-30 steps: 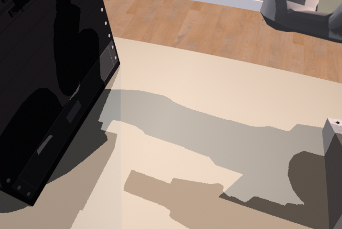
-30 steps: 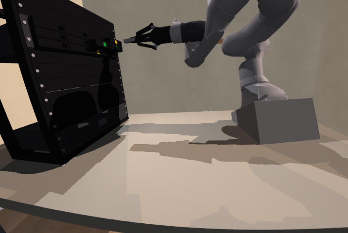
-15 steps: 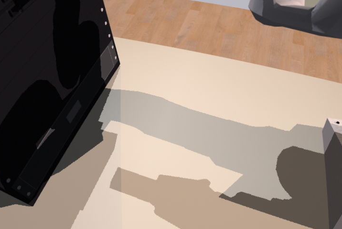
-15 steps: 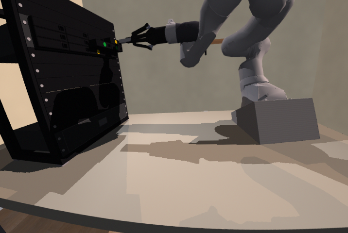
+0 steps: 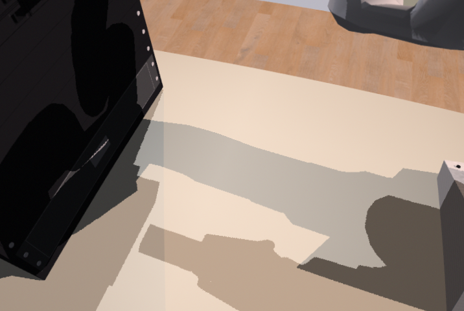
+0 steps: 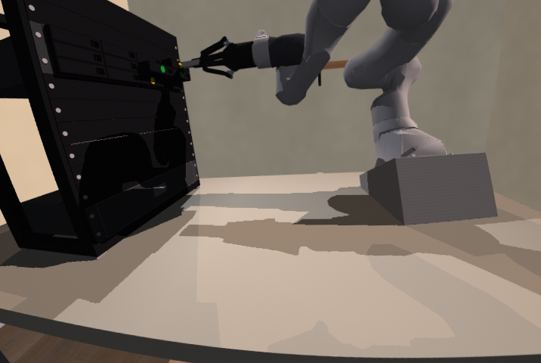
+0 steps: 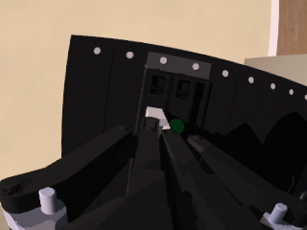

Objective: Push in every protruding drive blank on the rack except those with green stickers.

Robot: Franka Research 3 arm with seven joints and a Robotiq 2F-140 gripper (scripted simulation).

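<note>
The black rack [image 5: 144,96] [image 6: 121,100] [image 7: 88,96] stands upright at the left in the top and exterior views. Its drive bay is high on the front. In the exterior view, a blank with a green sticker [image 6: 162,69] sticks out, with a yellow sticker [image 6: 153,80] low beside it. Farther right, by the rack's edge, are another yellow sticker [image 6: 180,65] and a dark green sticker [image 6: 181,74] [image 7: 177,126]. My gripper [image 6: 185,64] [image 7: 152,120] is shut and empty, its tips at the bay's right end, beside the green sticker. The tips hide what lies behind them; contact is unclear.
The grey arm base block [image 5: 460,227] [image 6: 446,188] stands on the table [image 5: 277,109] [image 6: 279,290], to the right of the rack. The arm [image 6: 292,85] reaches across above the table. The rack's right edge is close to the fingers. Arm shadows darken the rack's lower front.
</note>
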